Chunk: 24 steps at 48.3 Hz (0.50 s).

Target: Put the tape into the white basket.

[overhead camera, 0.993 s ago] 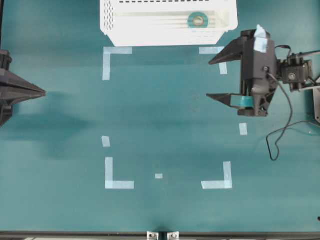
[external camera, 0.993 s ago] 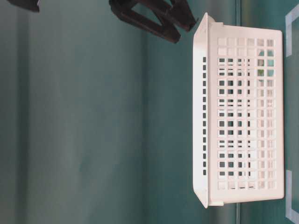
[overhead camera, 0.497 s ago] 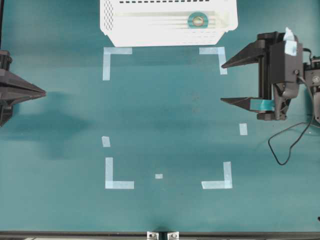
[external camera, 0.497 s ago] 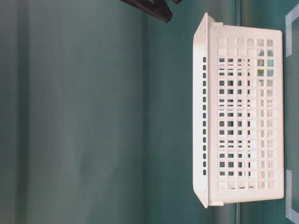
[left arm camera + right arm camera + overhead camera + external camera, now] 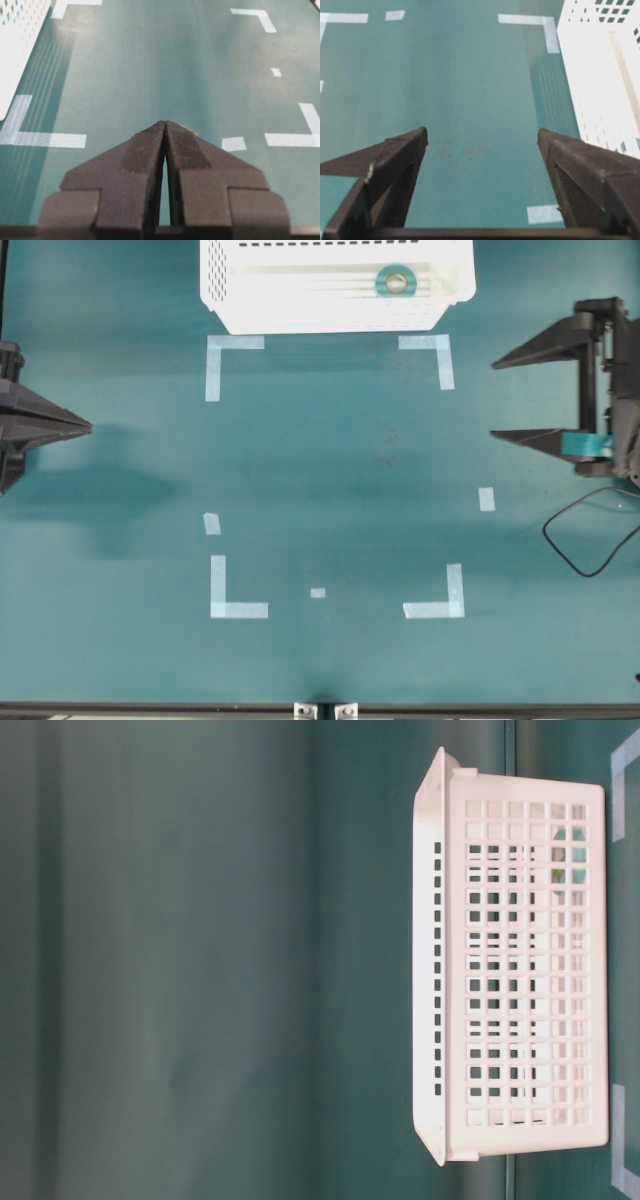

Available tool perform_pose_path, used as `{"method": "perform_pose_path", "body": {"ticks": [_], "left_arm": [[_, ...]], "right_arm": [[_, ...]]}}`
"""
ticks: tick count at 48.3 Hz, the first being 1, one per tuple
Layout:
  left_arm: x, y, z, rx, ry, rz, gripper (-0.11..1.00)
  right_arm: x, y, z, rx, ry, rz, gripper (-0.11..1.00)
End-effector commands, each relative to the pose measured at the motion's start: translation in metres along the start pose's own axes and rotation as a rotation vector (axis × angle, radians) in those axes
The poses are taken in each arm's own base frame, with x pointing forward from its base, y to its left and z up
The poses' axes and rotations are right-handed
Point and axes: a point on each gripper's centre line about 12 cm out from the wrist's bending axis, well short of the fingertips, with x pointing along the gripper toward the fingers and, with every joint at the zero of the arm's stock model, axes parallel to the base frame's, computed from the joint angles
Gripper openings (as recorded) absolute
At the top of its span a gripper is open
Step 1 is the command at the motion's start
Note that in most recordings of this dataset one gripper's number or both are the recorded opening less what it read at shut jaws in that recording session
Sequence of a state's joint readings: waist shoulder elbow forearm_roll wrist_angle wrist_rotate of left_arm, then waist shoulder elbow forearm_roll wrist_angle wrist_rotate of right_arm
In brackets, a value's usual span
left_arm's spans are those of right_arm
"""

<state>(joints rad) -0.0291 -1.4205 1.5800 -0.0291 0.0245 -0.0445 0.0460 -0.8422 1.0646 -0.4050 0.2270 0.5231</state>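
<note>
Overhead first: your tape [image 5: 397, 281] is already lying inside the white basket [image 5: 232, 288] at the top edge of the worktop [image 5: 340, 460], towards the basket's right end, flat on the ribbed bottom with its hollow centre facing up. The right gripper [image 5: 502, 398] sits out at the far right, well apart from the basket, jaws wide apart with nothing between them. The left gripper [image 5: 85, 425] is parked at the left edge, jaws together. Pale tape corner marks [image 5: 224, 352] outline a rectangle on the worktop, nothing inside it.

Table-level view: you only get the basket's slotted side wall; I can't make out the roll through the holes, and no arm shows.

Left wrist view: jaws pressed together over bare worktop, corner marks around.

Right wrist view: jaws spread wide and empty, basket wall off to the right.

So I'd say the drop is done and you're in the pull-back step. Next move, as I read it, calls for nothing fancy: bring the right arm to rest clear of the basket and don't bump it.
</note>
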Motion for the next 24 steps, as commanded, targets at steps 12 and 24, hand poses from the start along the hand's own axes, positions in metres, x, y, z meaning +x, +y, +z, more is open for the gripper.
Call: {"method": "perform_pose_path", "body": {"ticks": [12,24], "left_arm": [[0.000,-0.001,0.005,0.003,-0.012,-0.002,-0.11],[0.000,0.000,0.004,0.003,-0.011,-0.002,-0.11]], "right_arm": [[-0.035,-0.001,-0.020,0.006,-0.164,0.056,0.94],[-0.044,-0.004,-0.044,0.000,-0.208,0.073,0.94]]}}
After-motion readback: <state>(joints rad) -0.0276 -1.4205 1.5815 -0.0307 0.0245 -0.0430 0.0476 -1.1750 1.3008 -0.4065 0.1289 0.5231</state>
